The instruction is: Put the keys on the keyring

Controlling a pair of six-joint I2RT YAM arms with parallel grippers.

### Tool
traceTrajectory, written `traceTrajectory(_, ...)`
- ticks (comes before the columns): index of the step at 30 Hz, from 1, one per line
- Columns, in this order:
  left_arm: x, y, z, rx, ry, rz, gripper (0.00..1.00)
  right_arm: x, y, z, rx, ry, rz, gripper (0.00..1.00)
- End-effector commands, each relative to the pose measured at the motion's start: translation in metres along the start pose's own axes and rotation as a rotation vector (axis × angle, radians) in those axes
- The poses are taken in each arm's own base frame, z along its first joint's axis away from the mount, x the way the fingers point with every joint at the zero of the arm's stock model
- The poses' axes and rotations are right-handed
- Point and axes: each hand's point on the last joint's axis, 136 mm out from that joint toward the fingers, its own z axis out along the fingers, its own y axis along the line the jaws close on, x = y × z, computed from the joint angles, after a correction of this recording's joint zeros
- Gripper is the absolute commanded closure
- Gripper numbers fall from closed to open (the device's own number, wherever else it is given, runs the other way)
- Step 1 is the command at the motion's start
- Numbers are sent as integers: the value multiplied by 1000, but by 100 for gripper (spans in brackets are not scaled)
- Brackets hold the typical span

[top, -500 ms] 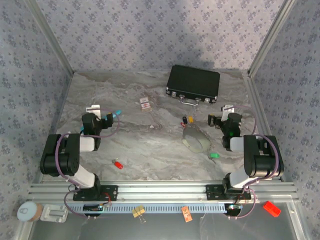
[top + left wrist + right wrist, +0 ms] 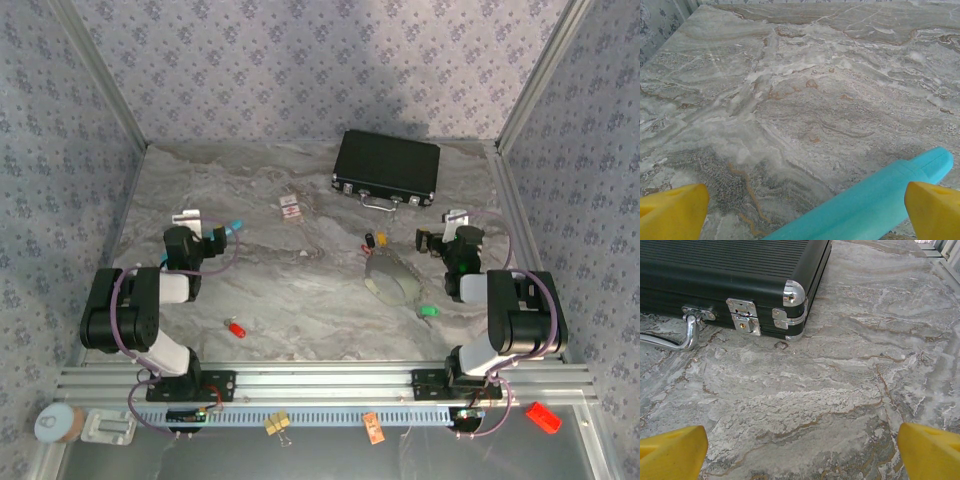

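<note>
Right of centre, nothing has moved: keyring (image 2: 392, 281) lies loose, keys (image 2: 427, 311) sit scattered at its 11, 4 and 8 o'clock, left gripper (image 2: 208, 230) and right gripper (image 2: 440, 228) both wide and empty, so threading isn't started.

L arm (image 2: 140, 310) & R arm (image 2: 505, 315), same build: chunky rounded black joint housings w/ pale grey-white link tubes betw. them. A thin purple cable (image 2: 120, 335) loops along each arm. Black base plates (image 2: 190, 385) sit at the table's near edge. Small white bracket (image 2: 187, 216) atop each wrist. L finger pads (image 2: 670, 212) & R finger pads (image 2: 932, 450) are bright yellow, blunt, matte.
</note>
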Motion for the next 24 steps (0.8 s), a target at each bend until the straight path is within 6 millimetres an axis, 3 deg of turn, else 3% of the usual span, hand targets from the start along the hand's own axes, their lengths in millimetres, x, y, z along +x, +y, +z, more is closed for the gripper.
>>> traceTrajectory(1, -11, -1, 2, 13, -25, -12, 0, -7, -2, 3, 12, -14, 9, 1)
traceTrajectory(20, -12, -1, 2, 13, -27, -11, 0, -6, -3, 4, 7, -12, 13, 1)
traceTrajectory(24, -18, 2, -1, -4, -18, -16, 0, -20, -6, 1, 13, 43, 25, 8)
